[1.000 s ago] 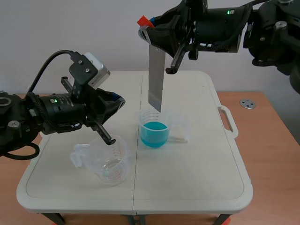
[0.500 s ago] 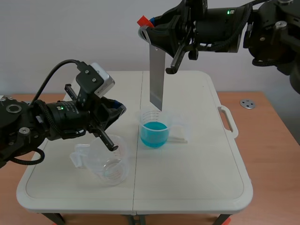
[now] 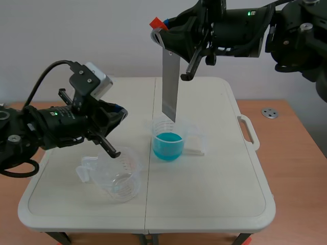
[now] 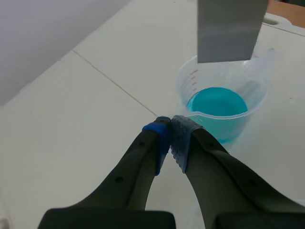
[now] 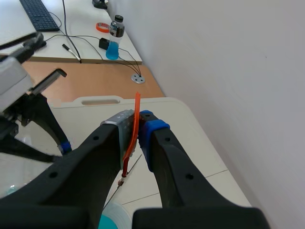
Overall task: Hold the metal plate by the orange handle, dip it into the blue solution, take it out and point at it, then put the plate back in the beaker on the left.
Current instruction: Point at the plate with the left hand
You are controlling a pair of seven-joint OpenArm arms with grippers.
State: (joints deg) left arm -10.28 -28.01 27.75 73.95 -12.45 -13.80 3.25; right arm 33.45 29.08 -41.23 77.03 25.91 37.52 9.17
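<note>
My right gripper (image 3: 162, 31) is raised above the table's far side, shut on the orange handle (image 3: 156, 23) of the metal plate (image 3: 169, 84). The grey plate hangs upright, its lower edge just over the beaker of blue solution (image 3: 168, 143), out of the liquid. In the right wrist view the orange handle (image 5: 135, 125) is pinched between the pads of my right gripper (image 5: 138, 128). My left gripper (image 3: 121, 113) is shut and empty, aimed toward the plate from the left. In the left wrist view my left gripper (image 4: 170, 128) points at the blue beaker (image 4: 217, 107) and the plate (image 4: 231, 28) hanging above it.
An empty clear beaker (image 3: 115, 176) stands at the front left, under my left arm. A clear handle is on the right side of the blue beaker. The table's carry handle (image 3: 249, 132) is on its right edge. A metal disc (image 3: 269, 113) lies on the wooden desk.
My left arm has drawn back to the left a little, with its gripper staying shut. The right arm and the plate have not moved.
</note>
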